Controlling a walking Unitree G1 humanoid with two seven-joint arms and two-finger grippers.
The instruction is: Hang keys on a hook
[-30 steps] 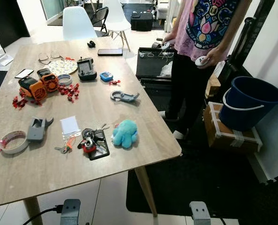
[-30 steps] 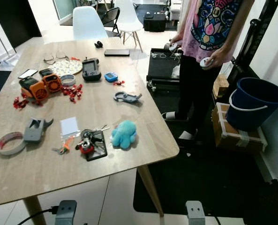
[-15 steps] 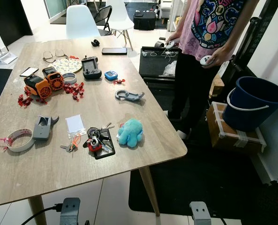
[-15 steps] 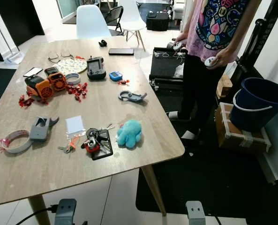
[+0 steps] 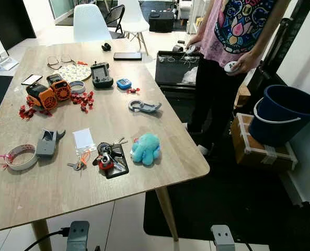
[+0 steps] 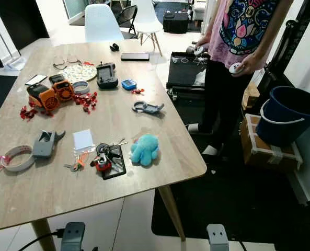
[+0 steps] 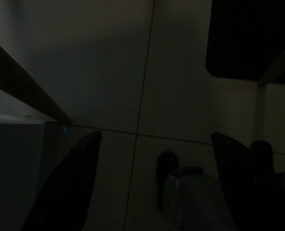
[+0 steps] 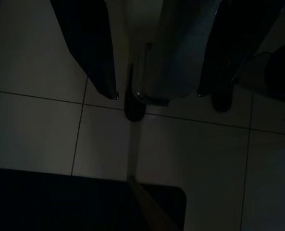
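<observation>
Left wrist view: left gripper (image 7: 152, 183) hangs idle, fingers wide; right gripper (image 8: 156, 94) same. Keys (image 5: 108, 156) sit near the table (image 5: 50, 193) edge beside a plush (image 5: 145, 148). Grab could snag the tangled bunch. Hook (image 5: 142, 106) lies farther back.

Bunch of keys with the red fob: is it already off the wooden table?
No, the bunch of keys with the red fob lies on the wooden table, beside the blue plush octopus.

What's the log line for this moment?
phase: approach | keys: on table, beside blue plush | left end effector: open, idle | right end effector: open, idle | person: right of table
</observation>
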